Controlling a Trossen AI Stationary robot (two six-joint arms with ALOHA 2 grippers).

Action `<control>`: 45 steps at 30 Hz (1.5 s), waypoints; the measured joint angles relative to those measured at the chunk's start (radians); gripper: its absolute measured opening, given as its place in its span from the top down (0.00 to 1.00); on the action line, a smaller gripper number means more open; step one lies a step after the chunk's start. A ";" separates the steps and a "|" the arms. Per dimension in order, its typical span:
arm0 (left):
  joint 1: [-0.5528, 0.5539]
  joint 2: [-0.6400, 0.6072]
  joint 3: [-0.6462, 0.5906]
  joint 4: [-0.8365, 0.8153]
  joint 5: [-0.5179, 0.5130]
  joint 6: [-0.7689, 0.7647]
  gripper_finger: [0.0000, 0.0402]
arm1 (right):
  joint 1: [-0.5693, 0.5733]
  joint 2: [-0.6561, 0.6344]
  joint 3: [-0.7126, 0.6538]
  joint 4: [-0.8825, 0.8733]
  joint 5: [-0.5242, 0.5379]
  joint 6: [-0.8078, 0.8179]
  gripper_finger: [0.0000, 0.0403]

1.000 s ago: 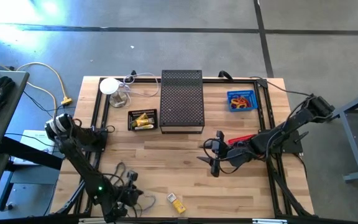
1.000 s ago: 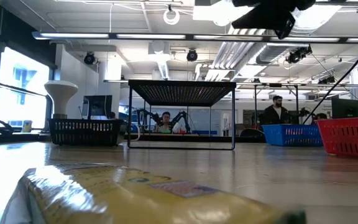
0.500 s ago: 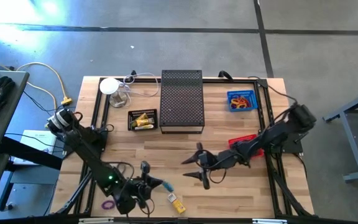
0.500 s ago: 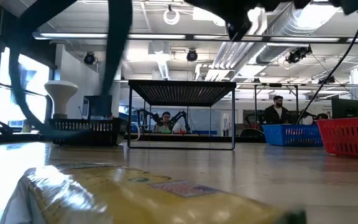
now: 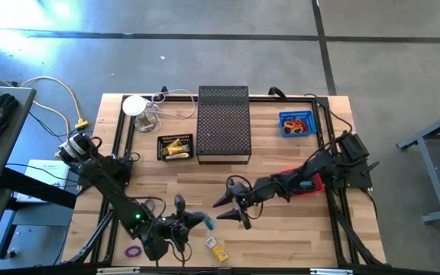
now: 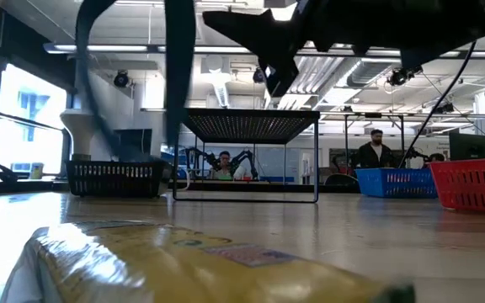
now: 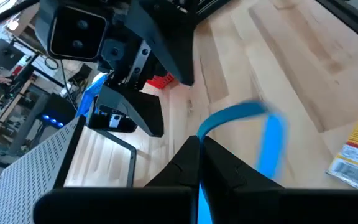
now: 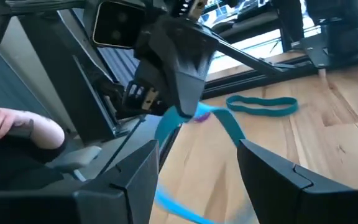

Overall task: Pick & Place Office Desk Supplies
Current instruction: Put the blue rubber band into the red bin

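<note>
Left claw (image 5: pixel 198 221): I am clenching it on a blue rubber band (image 7: pixel 263 134), pinched between my fingertips and lifted clear of the surface (image 5: pixel 296 229) near its front edge.
Right claw (image 5: pixel 230 210): I am holding it spread wide and empty, and I am reaching it across toward the left one; a second ago it hung farther back by the red basket (image 5: pixel 305 177).
What is changing: my left arm has swung up from the front corner with the band, so the two claws are now near each other (it looks to me like a handover shaping up).
Still lying loose: a teal band (image 8: pixel 263 104) and a purple loop (image 5: pixel 133 250) on the wood, with a yellow packet (image 5: pixel 217 249) just beside my left claw.
Farther out: the blue bin (image 5: pixel 296 123) of coloured bands at the far right, well apart, probably where this band is going.
</note>
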 joint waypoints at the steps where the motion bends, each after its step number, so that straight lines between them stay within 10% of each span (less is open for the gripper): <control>1: 0.008 0.000 0.000 0.002 0.002 0.000 1.00 | -0.001 0.000 0.009 -0.008 -0.010 0.001 0.49; 11: 0.100 0.000 0.000 0.006 0.046 -0.031 1.00 | 0.028 0.000 0.044 -0.047 -0.049 -0.005 0.49; 22: 0.074 0.001 0.000 0.006 0.072 -0.042 1.00 | 0.034 0.000 0.044 -0.194 0.227 0.002 0.49; 45: 0.101 0.001 0.000 0.005 0.071 -0.084 1.00 | 0.034 0.000 0.044 -0.130 0.069 0.107 0.49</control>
